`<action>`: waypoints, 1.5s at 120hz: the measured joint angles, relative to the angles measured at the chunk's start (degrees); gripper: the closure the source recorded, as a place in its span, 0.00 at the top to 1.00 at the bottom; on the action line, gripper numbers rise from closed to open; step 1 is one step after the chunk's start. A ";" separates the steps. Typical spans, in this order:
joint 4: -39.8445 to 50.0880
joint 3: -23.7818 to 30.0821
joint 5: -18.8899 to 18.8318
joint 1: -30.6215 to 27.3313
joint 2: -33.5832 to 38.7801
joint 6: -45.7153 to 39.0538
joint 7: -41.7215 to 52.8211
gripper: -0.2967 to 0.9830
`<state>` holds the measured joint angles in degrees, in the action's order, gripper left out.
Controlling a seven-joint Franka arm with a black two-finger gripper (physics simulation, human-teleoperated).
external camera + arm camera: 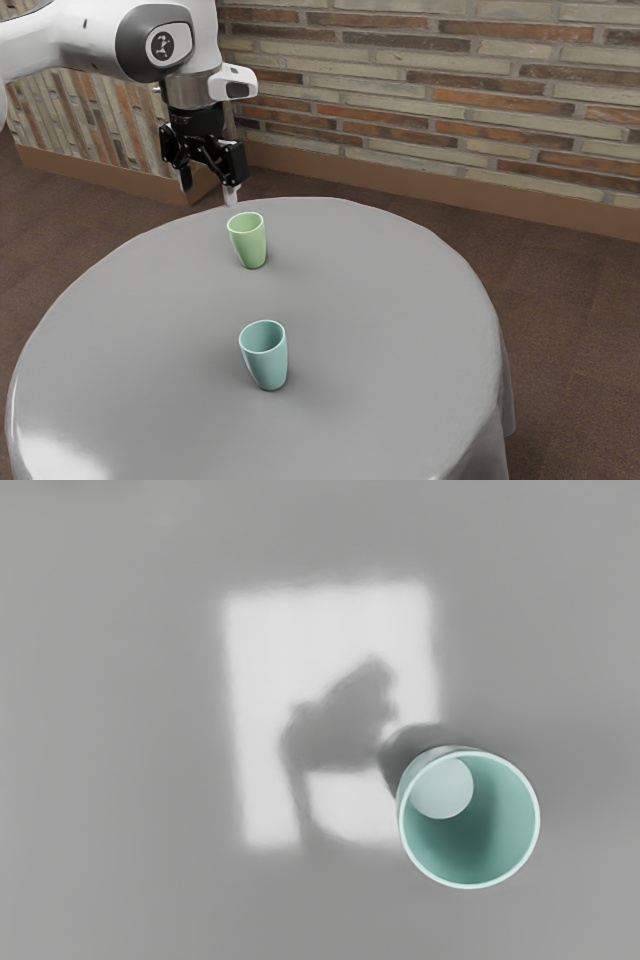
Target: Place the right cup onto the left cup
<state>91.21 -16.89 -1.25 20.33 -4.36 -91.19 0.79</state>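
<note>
We held the black two-finger gripper (208, 188) above the grey cloth-covered round table (400, 330), its fingers spread apart. The teal tapered cup (268, 367) stood upright, lower than the fingers and well apart from them, nearer the exterior camera than the light-green tapered cup (250, 246), also upright on the cloth.

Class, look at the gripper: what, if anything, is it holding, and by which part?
Nothing is held: the gripper is open and empty, and the green cup and teal cup both stand on the table.
</note>
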 joint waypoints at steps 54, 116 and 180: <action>15.82 1.85 0.10 1.12 0.23 -10.50 -1.04 0.77; 28.39 1.94 0.19 0.99 -0.02 -26.60 -1.97 0.77; 32.28 2.03 1.18 0.96 -3.31 -37.72 -3.05 0.77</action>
<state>123.49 -14.85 -0.06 21.29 -7.67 -128.91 -2.25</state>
